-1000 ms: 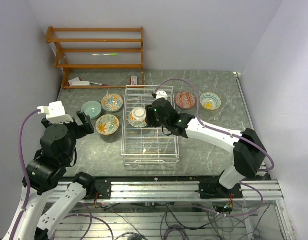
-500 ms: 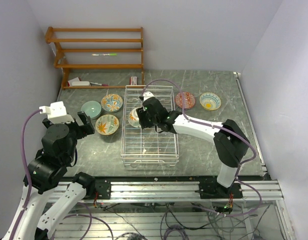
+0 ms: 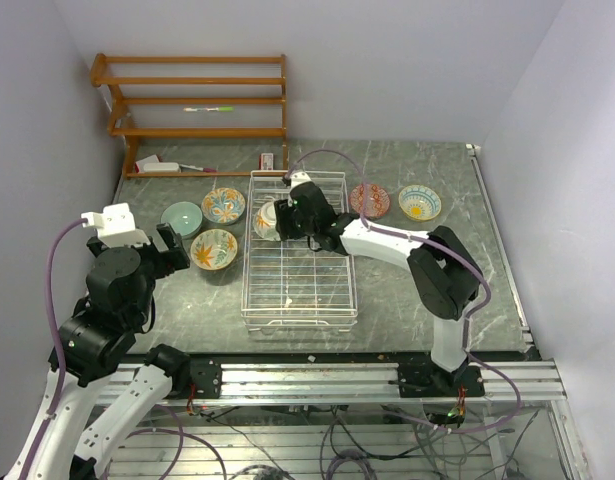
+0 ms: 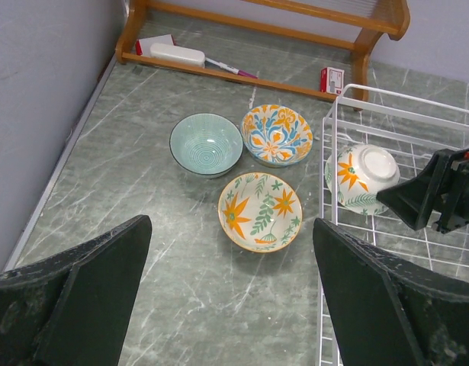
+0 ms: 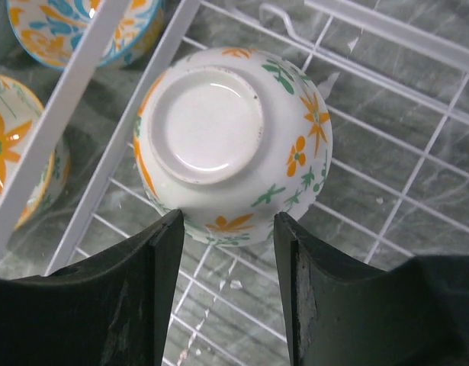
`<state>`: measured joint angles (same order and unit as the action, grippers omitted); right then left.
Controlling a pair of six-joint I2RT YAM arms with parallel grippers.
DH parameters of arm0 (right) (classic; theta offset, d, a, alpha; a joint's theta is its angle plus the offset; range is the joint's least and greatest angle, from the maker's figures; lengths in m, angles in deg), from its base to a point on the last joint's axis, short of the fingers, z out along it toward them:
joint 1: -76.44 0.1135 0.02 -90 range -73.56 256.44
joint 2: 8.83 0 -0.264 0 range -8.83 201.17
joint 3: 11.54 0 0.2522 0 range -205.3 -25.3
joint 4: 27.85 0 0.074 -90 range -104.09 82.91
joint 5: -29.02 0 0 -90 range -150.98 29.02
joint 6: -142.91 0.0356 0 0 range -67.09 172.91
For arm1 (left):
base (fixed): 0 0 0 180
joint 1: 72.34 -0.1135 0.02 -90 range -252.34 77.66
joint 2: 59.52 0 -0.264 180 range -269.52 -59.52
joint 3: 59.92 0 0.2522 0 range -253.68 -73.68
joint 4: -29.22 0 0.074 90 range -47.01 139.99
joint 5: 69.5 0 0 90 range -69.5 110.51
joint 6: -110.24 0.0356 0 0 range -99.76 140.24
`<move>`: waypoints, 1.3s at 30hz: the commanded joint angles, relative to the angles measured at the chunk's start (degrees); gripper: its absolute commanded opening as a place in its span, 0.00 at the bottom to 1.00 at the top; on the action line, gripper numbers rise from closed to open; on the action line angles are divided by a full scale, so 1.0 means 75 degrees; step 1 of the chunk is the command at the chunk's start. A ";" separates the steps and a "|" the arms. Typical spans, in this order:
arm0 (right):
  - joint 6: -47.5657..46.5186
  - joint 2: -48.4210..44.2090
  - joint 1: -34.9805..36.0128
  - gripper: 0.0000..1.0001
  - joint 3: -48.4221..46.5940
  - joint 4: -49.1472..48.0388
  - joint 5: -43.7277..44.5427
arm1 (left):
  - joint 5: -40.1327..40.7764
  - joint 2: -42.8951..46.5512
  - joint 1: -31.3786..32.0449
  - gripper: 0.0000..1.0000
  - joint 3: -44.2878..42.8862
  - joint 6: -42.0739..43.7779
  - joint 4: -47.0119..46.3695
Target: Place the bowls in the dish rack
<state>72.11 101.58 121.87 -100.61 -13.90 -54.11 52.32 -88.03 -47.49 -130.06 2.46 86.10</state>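
Your right end effector pushes the flowered bowl by its side, foot up, inside the dish rack at its far left corner. Your left end effector hangs wide open above the table, near three more bowls left of the rack.

The right gripper has its jaws set against the near side of a white bowl with orange flowers and green leaves. Its foot ring faces the camera, inside the wire dish rack. Left of the rack, a blue-and-orange bowl and an orange-flowered bowl sit on the green tabletop.
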 commanded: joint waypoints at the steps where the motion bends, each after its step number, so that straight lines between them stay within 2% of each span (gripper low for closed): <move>1: -0.0098 0.0289 0.0010 0.50 -0.0403 -0.0836 0.0267 | 0.0100 0.0007 -0.0054 0.98 0.0008 0.0050 -0.0079; 13: -0.0066 0.1045 0.0005 0.49 -0.0700 -0.1491 0.1547 | 0.0106 0.0082 -0.0054 0.98 0.0074 0.0004 -0.0008; 22: 0.0001 0.1165 -0.0041 0.49 -0.0450 -0.2058 0.1832 | 0.0095 0.0073 -0.0054 0.98 0.0032 0.0000 0.0031; 28: 0.0073 -0.0087 0.0063 0.51 0.0111 -0.1641 0.1571 | 0.0207 0.0121 -0.0054 0.98 -0.0009 0.0050 0.0084; 33: -0.0043 -0.1287 0.0177 0.62 0.0415 -0.0976 0.1455 | 0.0139 0.0082 -0.0054 0.98 -0.0013 0.0026 0.0059; 35: -0.0064 -0.1826 0.0173 0.64 0.0620 -0.0729 0.1684 | 0.0124 0.0077 -0.0054 0.98 0.0005 0.0015 0.0036; 37: -0.0043 -0.2377 0.0149 0.70 0.0728 -0.0330 0.2133 | 0.0124 0.0077 -0.0054 0.98 0.0013 0.0022 0.0027; 39: 0.0147 -0.2682 -0.0024 0.74 0.0692 0.0486 0.2680 | 0.0131 0.0048 -0.0054 0.98 0.0011 0.0046 0.0007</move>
<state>72.13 86.08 123.20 -96.34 -19.24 -41.41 52.65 -87.85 -47.49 -130.01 2.46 86.19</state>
